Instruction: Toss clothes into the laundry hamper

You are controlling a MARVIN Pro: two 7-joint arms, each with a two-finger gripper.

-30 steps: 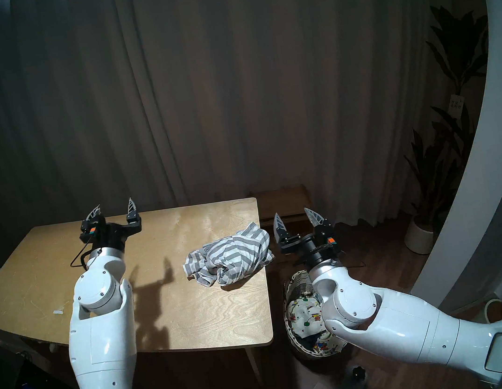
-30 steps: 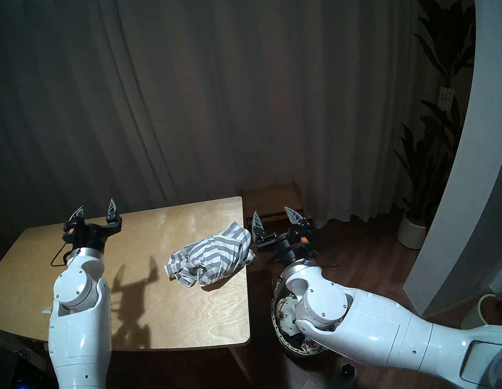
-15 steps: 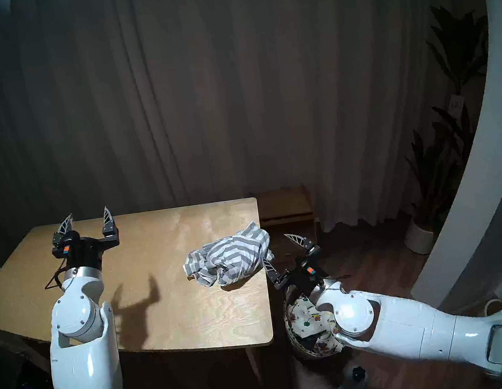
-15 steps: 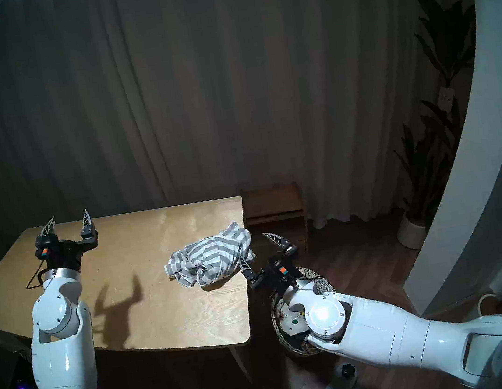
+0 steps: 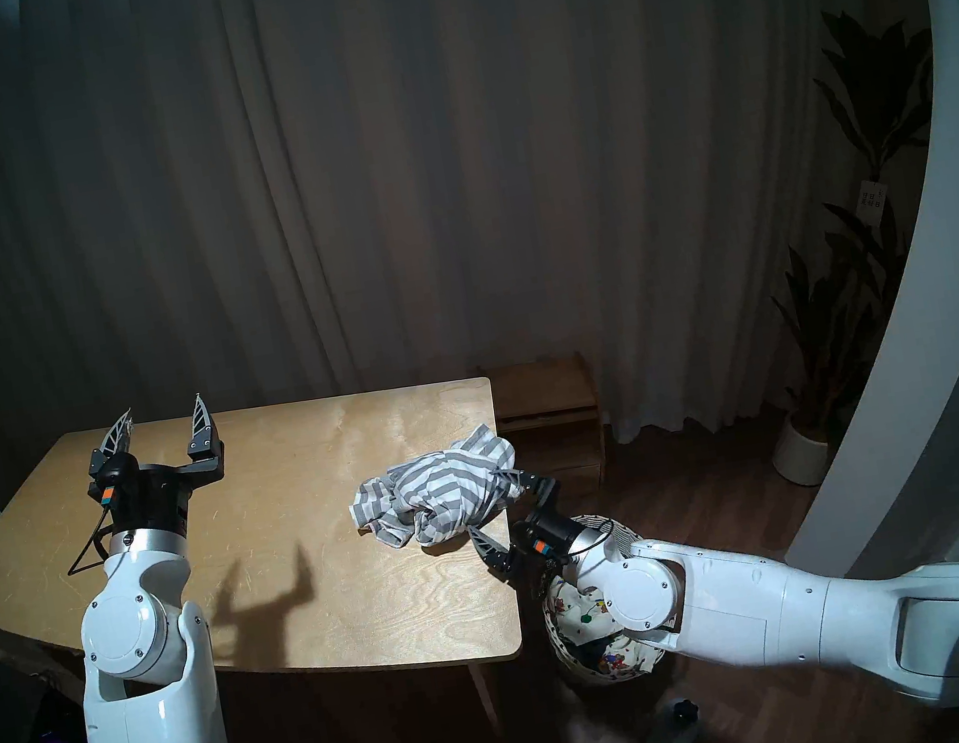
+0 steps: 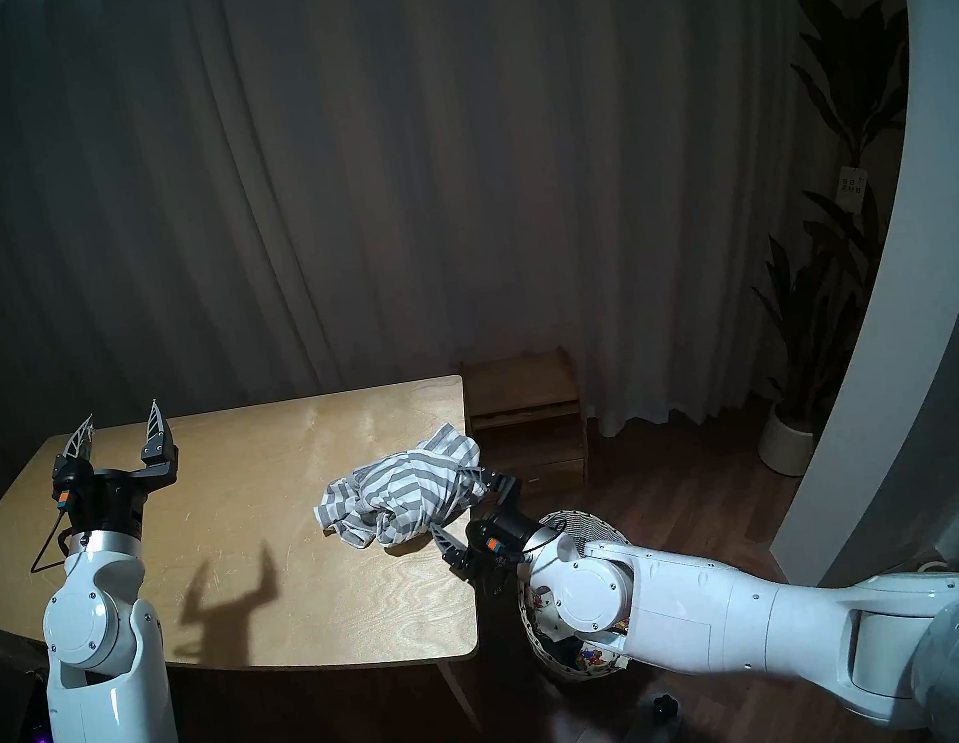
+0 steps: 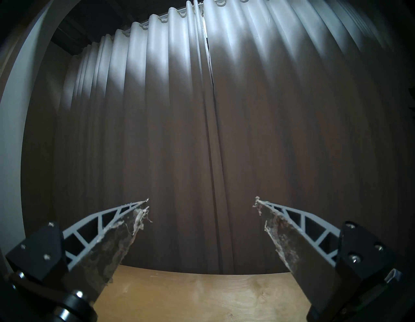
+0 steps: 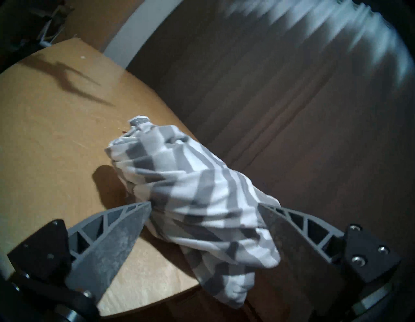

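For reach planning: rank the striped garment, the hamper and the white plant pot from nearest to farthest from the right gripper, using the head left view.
From the right gripper:
1. Striped garment, between its fingers, at the table's edge.
2. Hamper, on the floor below the wrist.
3. White plant pot, far right by the curtain.

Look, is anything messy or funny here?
Yes. The crumpled grey-and-white striped garment hangs over the right edge of the wooden table. Frayed whitish fluff clings to the left hand's fingertips.
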